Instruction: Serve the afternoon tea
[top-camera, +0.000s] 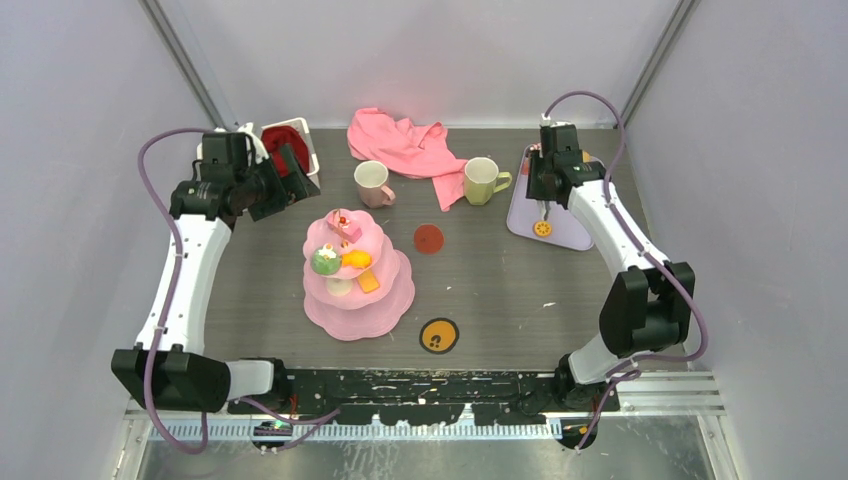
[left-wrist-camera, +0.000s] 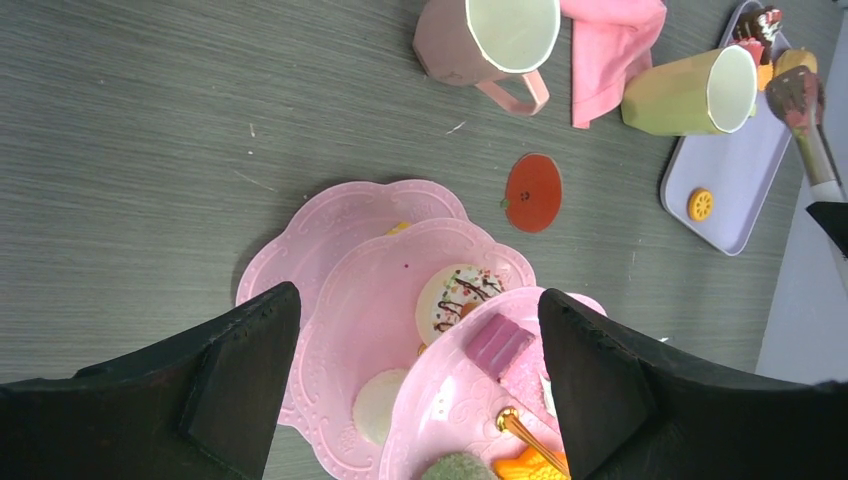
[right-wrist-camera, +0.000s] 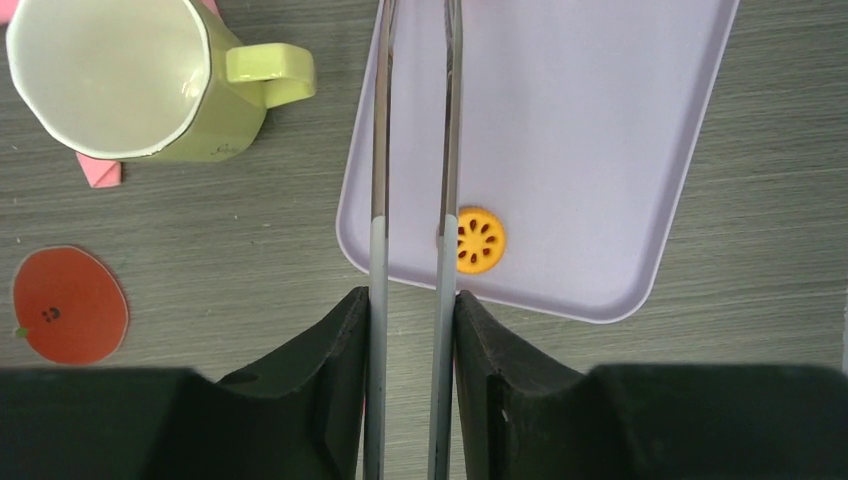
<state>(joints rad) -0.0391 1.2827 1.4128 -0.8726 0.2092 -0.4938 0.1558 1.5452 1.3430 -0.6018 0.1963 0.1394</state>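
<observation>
Grey wood-grain counter (top-camera: 500, 290) inside a plain grey-walled cell.

Right tool (right-wrist-camera: 410, 305): jaws nearly closed, clamped on thin metal tongs (right-wrist-camera: 380, 150). The tong arms stand a little apart and reach out over the lilac tray (right-wrist-camera: 600, 120). Their tips run out of the wrist view, so I can't tell if they carry anything. One orange slice (right-wrist-camera: 480, 240) lies on the tray just beside the right tong arm. A few more small pieces sit at the tray's far end, too small to name. Green mug (right-wrist-camera: 100, 70) is upright, looks empty, just off the tray's left side.

Left tool (left-wrist-camera: 415, 295): jaws wide apart, nothing in them, hovering off the stand's back-left side.

Stand is mid-counter and partly loaded: donut (left-wrist-camera: 455, 300), pink block (left-wrist-camera: 497, 343), plus green and orange bits on the tiers. Pink mug (left-wrist-camera: 450, 50) is behind it, next to the cloth (top-camera: 400, 140). Red disc (top-camera: 429, 239) and yellow disc (top-camera: 439, 335) lie bare on the counter. Basket (top-camera: 285, 140) is at the far left.

Progress: looks past halfway on the food. Left to do, by my read: move the slice and the last tray pieces to the stand, then set out both mugs, possibly on the discs.
</observation>
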